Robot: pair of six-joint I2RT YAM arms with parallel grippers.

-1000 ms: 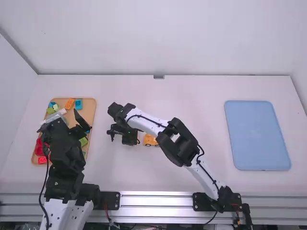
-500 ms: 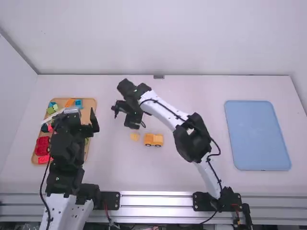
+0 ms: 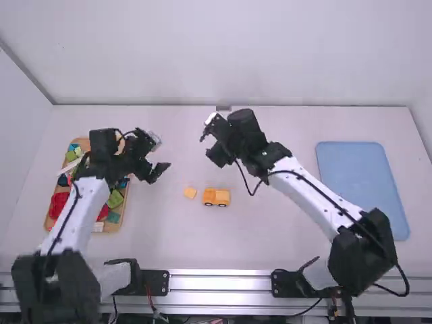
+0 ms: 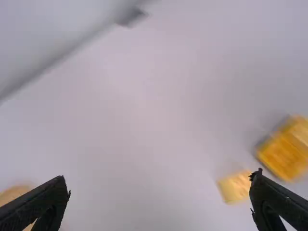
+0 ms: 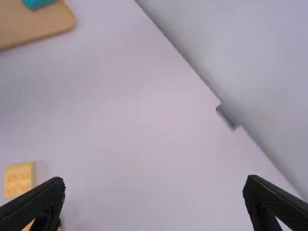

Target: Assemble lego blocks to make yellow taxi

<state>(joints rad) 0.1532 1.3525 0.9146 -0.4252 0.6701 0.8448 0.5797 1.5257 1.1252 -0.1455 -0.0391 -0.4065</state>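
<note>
With the left black claw [image 4: 160,179] and right black claw [image 5: 155,180] spread empty, brace the wheeled yellow plastic body [image 3: 217,196] — then press the square yellow studded block [image 3: 190,192] on evenly.

Is a flat white table [image 3: 202,250]. Holds a tan tray [image 5: 48,28] over on the left side, with round corners. Holds a big blue tray [image 3: 358,175] over on the right, well apart from the tan one. Has a little yellow car [image 3: 217,196] between the two trays, right side up on dark wheels. Has a small yellow block [image 3: 190,192] too, with bumps on top, near the car but not touching, on the side toward the tan tray.
</note>
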